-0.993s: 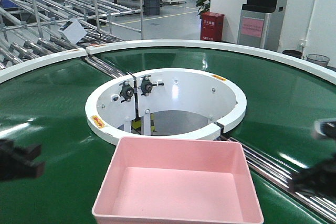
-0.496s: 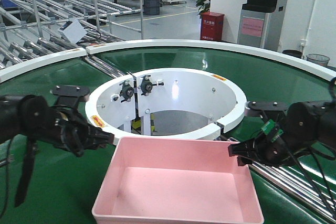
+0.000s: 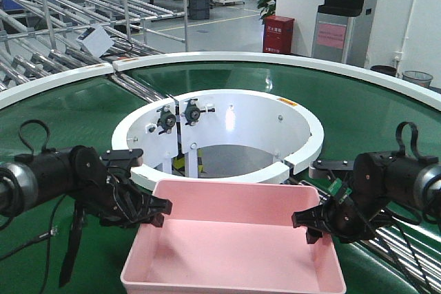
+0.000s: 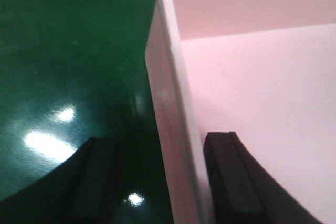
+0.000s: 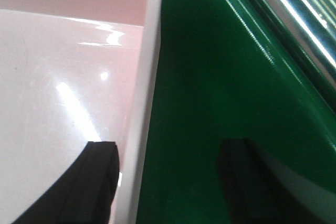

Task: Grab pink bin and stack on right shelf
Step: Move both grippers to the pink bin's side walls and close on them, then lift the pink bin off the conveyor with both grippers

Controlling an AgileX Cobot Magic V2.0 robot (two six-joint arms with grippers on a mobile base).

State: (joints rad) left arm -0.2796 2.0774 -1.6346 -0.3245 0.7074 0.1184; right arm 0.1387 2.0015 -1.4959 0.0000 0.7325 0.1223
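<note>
1. The green belt (image 3: 386,115) is your surface. It runs under both sets of jaws and carries the pink bin (image 3: 234,239) flat, with nothing on top of it.
2. The pink bin sits between your left jaws and right jaws. The white ring (image 3: 303,118) is just beyond them.
3. Left jaws are open and hold nothing. They straddle the bin's left wall: the inner finger (image 4: 231,182) is inside, right at the wall, and the outer one is over the belt with a clear gap.
4. Right jaws mirror that on the right wall, also open and empty. One finger (image 5: 97,182) is inside and the other is over the belt.
5. Likely reason for the two-sided straddle: the bin looks too wide for one set of jaws, so each takes a wall.
6. Next, pinch both walls evenly; an uneven pinch could tilt the bin.
7. The right shelf isn't in view.
</note>
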